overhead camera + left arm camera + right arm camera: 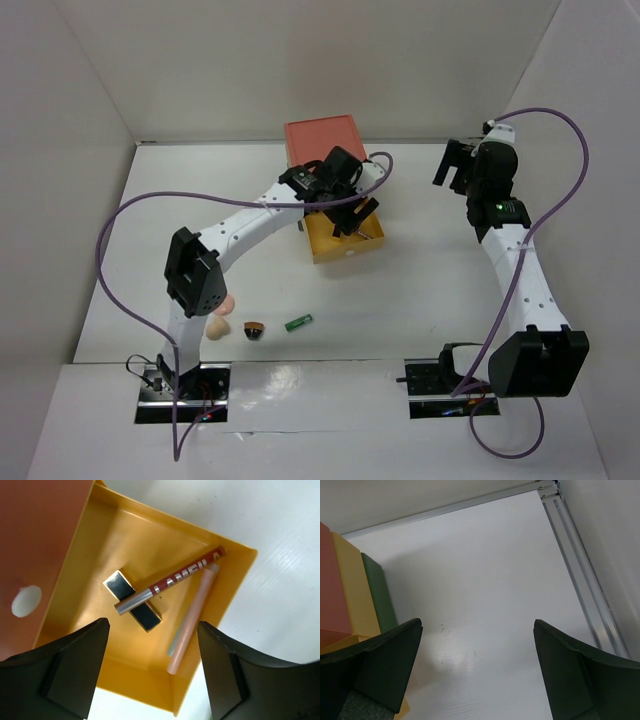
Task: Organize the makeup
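Note:
My left gripper (152, 672) is open and empty, hovering over the pulled-out yellow drawer (100, 545) of the drawer box (320, 140). In the drawer lie a red gloss stick (170, 580), a black and gold compact (132, 600) and a peach pencil (192, 622). On the table near the left arm's base lie a peach puff and sponge (220, 318), a small black and brown compact (254, 331) and a green tube (298, 322). My right gripper (477, 672) is open and empty above bare table at the far right (458, 165).
The drawer box has an orange top, then yellow and green layers, seen at the left in the right wrist view (350, 590). White walls enclose the table; an aluminium rail (580, 575) runs along the far right edge.

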{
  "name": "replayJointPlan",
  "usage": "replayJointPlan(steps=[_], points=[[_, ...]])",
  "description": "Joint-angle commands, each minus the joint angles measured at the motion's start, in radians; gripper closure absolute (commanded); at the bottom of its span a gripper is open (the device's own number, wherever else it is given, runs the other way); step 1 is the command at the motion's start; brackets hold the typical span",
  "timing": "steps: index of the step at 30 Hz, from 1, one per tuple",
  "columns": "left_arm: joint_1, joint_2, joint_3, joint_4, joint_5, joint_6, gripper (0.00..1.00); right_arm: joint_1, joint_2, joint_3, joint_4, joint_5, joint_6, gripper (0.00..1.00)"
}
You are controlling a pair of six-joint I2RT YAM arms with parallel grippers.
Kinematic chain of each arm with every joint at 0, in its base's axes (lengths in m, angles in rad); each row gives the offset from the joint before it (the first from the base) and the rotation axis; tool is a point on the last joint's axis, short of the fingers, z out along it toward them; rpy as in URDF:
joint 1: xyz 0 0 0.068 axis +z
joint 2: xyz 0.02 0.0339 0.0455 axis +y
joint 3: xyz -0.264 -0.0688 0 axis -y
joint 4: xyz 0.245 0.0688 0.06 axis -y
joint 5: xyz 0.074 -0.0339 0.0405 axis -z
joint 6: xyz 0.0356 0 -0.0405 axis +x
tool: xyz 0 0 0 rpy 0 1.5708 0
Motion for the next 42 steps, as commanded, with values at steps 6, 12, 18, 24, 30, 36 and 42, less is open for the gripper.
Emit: replayJointPlan(steps=[6, 12, 18, 24, 30, 36, 42], points=[[0.006, -0.252, -0.075, 0.054, 0.109, -0.109, 0.06, 0.009, -0.035, 0.034, -0.017, -0.151, -0.008, 0.0], [0.085, -0.455, -0.245, 0.115, -0.063, -0.352, 0.0, 0.167, -0.068, 0.043, -0.125, -0.141, 0.003, 0.07], [0.282, -0.449, -0.285, 0.046, -0.103, -0.6, 0.0, 0.461, -0.068, 0.043, -0.27, 0.084, 0.022, 0.23], [0.365, -0.267, -0.154, 0.034, 0.027, -0.65, 0.03, 0.605, -0.059, -0.079, -0.311, 0.105, 0.064, 0.25], [0.374, -0.213, -0.154, 0.114, 0.063, -0.709, 0.05, 0.687, -0.048, -0.201, -0.26, 0.042, 0.073, 0.26], [0.394, -0.213, -0.163, 0.152, 0.087, -0.719, 0.07, 0.762, -0.017, -0.222, -0.228, 0.045, 0.073, 0.27], [0.412, -0.148, -0.152, 0.152, 0.122, -0.719, 0.13, 0.793, 0.058, -0.231, -0.101, 0.031, 0.073, 0.3]])
